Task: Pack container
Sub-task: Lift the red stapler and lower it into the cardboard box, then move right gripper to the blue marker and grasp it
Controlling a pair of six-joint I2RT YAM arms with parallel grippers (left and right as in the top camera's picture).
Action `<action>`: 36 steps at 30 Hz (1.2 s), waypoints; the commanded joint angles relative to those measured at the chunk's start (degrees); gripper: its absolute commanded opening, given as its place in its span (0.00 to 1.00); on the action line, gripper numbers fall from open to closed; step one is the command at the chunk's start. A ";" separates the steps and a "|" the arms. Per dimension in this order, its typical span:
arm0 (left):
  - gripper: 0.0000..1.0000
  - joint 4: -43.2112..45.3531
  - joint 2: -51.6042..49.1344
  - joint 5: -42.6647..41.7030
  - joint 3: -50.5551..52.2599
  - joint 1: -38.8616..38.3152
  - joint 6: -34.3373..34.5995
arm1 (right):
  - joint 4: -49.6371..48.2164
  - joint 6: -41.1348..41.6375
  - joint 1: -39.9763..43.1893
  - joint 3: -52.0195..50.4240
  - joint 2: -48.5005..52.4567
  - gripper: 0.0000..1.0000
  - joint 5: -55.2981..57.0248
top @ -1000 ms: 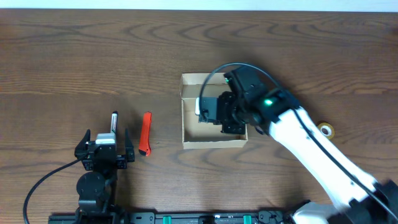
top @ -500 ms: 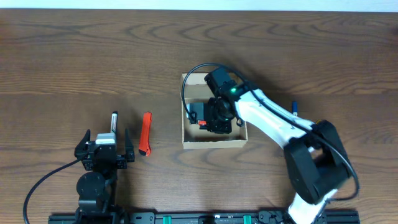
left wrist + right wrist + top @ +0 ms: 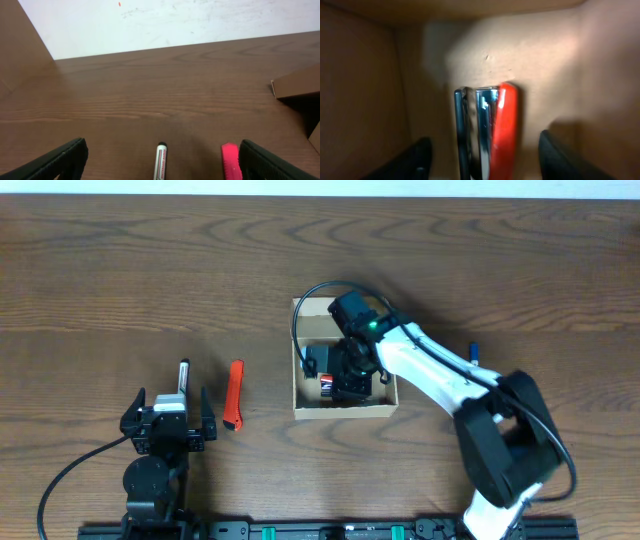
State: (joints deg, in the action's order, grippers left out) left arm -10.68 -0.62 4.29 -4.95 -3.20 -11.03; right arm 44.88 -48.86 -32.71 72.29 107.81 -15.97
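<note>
The container [image 3: 340,410] is a tan cardboard box standing open in the middle of the table. My right gripper [image 3: 347,376] reaches down inside it. In the right wrist view its jaws [image 3: 492,157] stand open, apart from a red and chrome stapler-like tool [image 3: 492,130] on the box floor [image 3: 530,55]. Part of that tool [image 3: 326,385] shows from above. My left gripper [image 3: 168,418] rests open near the front left edge. A white marker [image 3: 161,160] and a red pen-like tool [image 3: 230,161] lie near its fingers, untouched. The box corner [image 3: 295,85] shows at right.
The white marker [image 3: 183,374] and the red pen-like tool [image 3: 235,394] lie side by side left of the box. A small blue object [image 3: 474,350] lies right of the box, beside my right arm. Bare wood surrounds the box.
My right gripper sank into the box and its jaws opened, letting go of the red and chrome tool there. The left arm has not moved.
</note>
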 commanded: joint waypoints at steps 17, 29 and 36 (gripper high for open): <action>0.95 -0.48 0.42 -0.26 1.64 -0.04 -0.98 | 13.44 67.06 30.10 3.85 -26.49 0.82 28.85; 0.95 -0.46 0.42 -0.26 1.62 -0.04 -0.98 | 20.63 64.02 40.02 2.16 -25.09 0.84 22.99; 0.95 -0.46 0.42 -0.26 1.62 -0.04 -0.98 | 14.14 60.70 40.02 -1.27 -17.64 0.82 19.69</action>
State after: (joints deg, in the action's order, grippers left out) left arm -10.66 -0.62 4.27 -4.95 -3.20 -11.03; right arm 60.34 15.22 6.96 73.19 85.97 6.79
